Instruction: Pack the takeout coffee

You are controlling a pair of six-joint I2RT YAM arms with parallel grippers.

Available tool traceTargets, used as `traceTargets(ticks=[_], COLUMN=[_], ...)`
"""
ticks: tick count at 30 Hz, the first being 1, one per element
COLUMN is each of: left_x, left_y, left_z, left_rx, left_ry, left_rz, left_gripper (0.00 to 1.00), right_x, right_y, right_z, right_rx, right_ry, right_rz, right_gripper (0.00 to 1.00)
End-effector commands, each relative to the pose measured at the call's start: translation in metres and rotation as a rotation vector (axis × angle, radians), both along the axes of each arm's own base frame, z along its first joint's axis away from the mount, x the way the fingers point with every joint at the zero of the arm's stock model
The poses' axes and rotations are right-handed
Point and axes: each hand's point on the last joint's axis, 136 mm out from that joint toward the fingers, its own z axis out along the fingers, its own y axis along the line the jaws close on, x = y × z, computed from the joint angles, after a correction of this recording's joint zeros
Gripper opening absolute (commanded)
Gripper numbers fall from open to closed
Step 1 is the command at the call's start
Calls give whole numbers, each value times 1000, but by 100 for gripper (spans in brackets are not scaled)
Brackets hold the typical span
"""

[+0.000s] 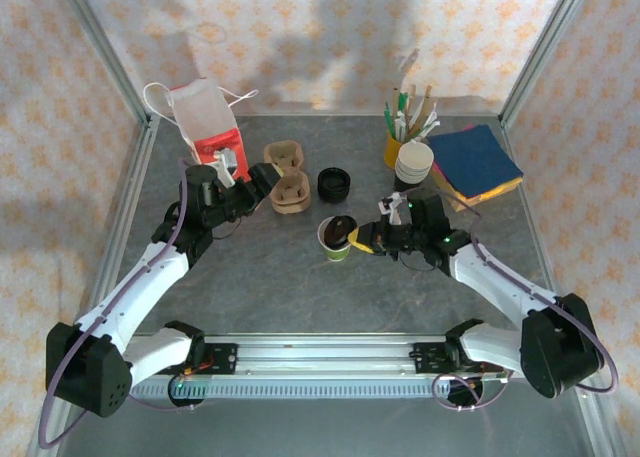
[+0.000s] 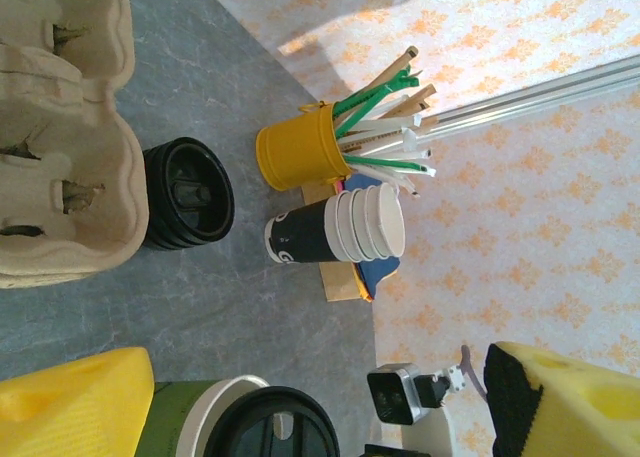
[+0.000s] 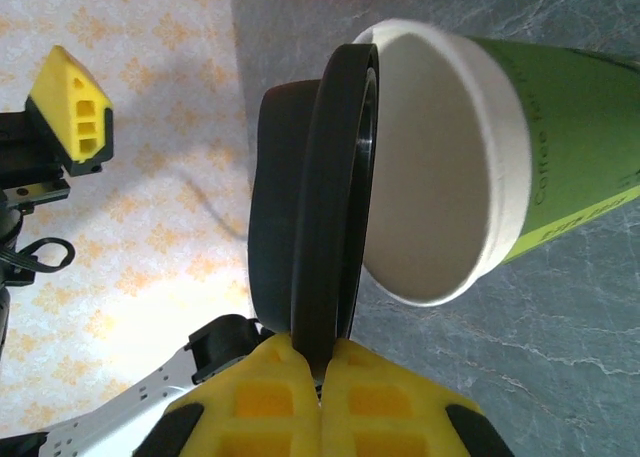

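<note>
Step in hand: capping. The black lid [image 3: 330, 177] is not yet seated on the takeout coffee [image 1: 334, 249]. It is held at a tilt over the rim, leaving only a strip of the mouth uncovered.
Right claw [image 3: 322, 362]: pinched tight on the lid's edge, reaching in from the cup's 3 o'clock.
Left claw [image 1: 263, 181]: spread wide and holding nothing, poised at the cup's 10 o'clock, just beside the pulp carrier [image 1: 290, 192].
Where the coffee stands: near the middle of the desk [image 1: 280, 277] in the top view, with the carrier at its 11 o'clock and the spare lids [image 1: 334, 184] at its 12 o'clock.
Which way it points: base on the desk, mouth up toward the overhead camera. Its long axis is vertical, with no lean to be seen.
Next move calls for: by the look of it, tipping the lid flat, centring it over the rim and pressing down evenly until it snaps on. The cup looks light and nothing braces it, so a sideways push could slide or topple it, and the free claw could steady the green wall. After that, a well in the carrier seems the likely destination.
</note>
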Motion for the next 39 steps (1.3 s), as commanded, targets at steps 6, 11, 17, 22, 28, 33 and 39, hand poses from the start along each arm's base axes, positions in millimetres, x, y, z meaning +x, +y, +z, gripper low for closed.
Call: traceTargets(ticks=[6,11,17,22,28,33,39], left_x=[3,4,3,2,1,1,0], left_y=[-4,-6,-5,-4,-2,-1,0], left_z=[9,-1,-5,-9,-15,-17,-18], left_rx=[-14,-10,-4,11,31,38,52], left_ry=[-23,10,17,23,32,33,31], left_rz=[-11,-18,-12,-10,-5,-6,-1], left_gripper=[84,83,83,83,83,84,84], right_x=[4,6,6,5,6,8,22], right_y=[0,-2,-3,-5,-17,-24,-34], right_z=[-13,-19,-25,-25,-25,-19,-9], right_rx=[-24,-43,-58,-85,-199,-242,-323], right_ry=[9,17,23,9,-27,-56,-118], right_rz=[9,6,8,18,20,14,-27], right_gripper=[13,18,20,26,34,36,38])
